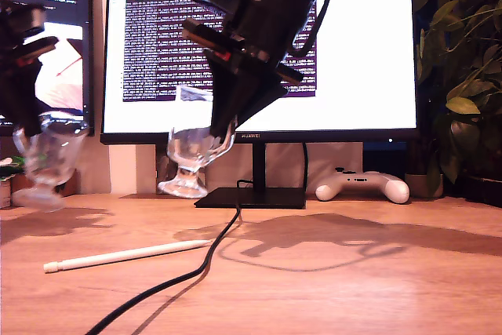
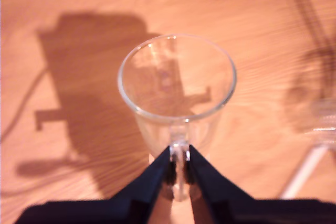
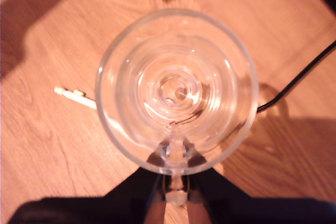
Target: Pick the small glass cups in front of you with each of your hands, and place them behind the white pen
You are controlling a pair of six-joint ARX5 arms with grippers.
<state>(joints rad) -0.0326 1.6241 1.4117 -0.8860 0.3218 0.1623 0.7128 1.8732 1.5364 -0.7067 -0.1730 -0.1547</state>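
Note:
Two clear glass cups are held in the air, each by its handle. In the exterior view's left, my first gripper [image 1: 38,127] [image 2: 178,174] is shut on the first cup [image 1: 49,154] [image 2: 176,85], which looks blurred. Near the middle, my second gripper [image 1: 223,127] [image 3: 176,182] is shut on the second cup [image 1: 192,158] [image 3: 176,90], which hangs tilted. The white pen [image 1: 125,255] [image 2: 304,174] [image 3: 73,95] lies on the wooden desk [image 1: 353,280], nearer the exterior camera than both cups. In the second wrist view it runs under the cup.
A black cable [image 1: 196,272] [image 3: 294,82] snakes from the monitor's stand [image 1: 251,198] across the desk past the pen's end. A white game controller [image 1: 362,186] lies beside the stand. A leafy plant [image 1: 463,76] fills the exterior view's right. Monitors [image 1: 353,45] stand behind.

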